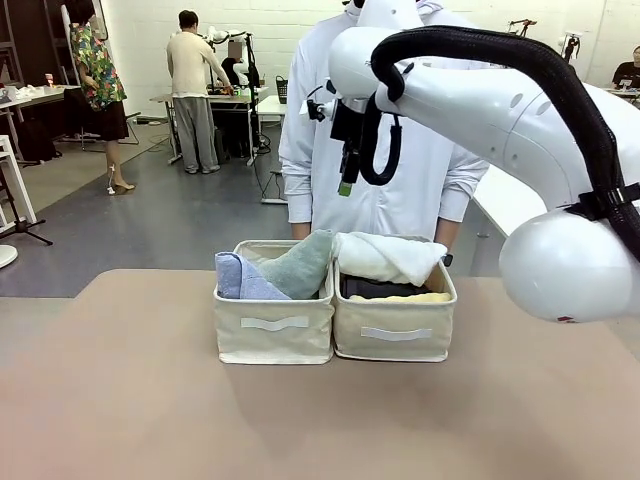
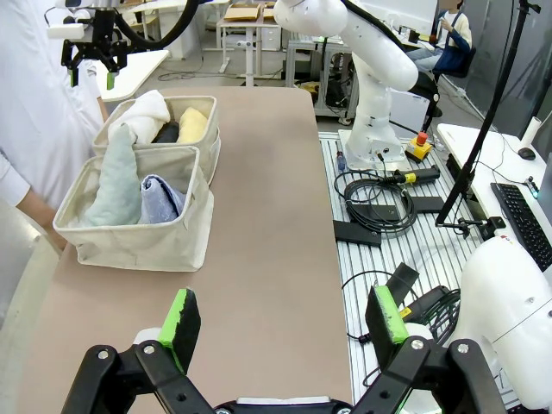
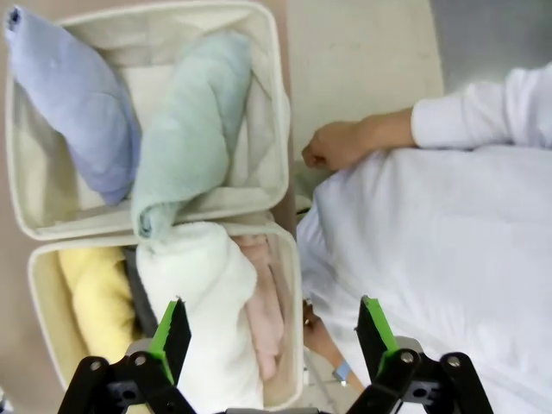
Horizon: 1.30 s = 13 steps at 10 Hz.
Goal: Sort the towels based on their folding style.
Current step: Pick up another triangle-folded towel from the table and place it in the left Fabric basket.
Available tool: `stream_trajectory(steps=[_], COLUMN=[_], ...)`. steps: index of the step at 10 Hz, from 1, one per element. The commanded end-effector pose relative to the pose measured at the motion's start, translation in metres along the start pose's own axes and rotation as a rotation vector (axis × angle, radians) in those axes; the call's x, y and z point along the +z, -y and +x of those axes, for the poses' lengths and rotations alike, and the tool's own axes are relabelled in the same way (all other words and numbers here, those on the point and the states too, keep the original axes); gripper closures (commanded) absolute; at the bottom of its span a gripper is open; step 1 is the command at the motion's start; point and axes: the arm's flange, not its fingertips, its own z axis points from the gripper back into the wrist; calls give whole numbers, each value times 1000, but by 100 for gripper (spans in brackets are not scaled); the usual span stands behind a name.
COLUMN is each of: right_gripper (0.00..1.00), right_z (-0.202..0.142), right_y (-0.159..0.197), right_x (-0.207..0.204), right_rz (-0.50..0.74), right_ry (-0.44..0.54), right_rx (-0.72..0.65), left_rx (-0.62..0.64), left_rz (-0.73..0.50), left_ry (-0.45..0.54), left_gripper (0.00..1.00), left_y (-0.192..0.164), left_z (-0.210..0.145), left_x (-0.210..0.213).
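Beige fabric bins sit side by side at the centre of the front view. The left bin (image 1: 274, 325) holds the light blue towel (image 1: 238, 277) and the sage-green towel (image 1: 300, 265); the right bin (image 1: 394, 331) holds the white towel (image 1: 385, 256), dark grey towel (image 1: 375, 288) and yellow towel (image 1: 412, 297), with the pink towel (image 3: 263, 310) showing beside the white one in the right wrist view. The right gripper (image 3: 273, 332) hangs above the bins, jaws wide and empty. The left gripper (image 2: 289, 321), at the lower edge of its wrist view, is spread wide over the table (image 2: 267, 216), holding nothing.
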Motion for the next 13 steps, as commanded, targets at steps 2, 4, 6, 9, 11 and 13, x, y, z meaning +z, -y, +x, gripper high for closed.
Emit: stream_trajectory(steps=[2,4,6,9,11,13], right_gripper=[0,0,0,0,0,0], right_z=[-155,-159,-172,-194,-213,-220], right_y=[-230,-239,-255,-286,-300,-297], right_x=[-39,-41,-40,-25,-7,-2], right_rz=[-15,85,131,110,43,17], right_ry=[26,28,-77,-159,-96,-92], right_rx=[-75,-70,-214,-440,-460,-458], left_rx=[-28,-28,-28,-28,-28,-28], left_rz=[7,7,7,7,7,7], left_ry=[16,16,16,16,16,16], left_gripper=[0,0,0,0,0,0], left_y=[0,0,0,0,0,0], left_z=[0,0,0,0,0,0], left_x=[1,1,1,1,1,1])
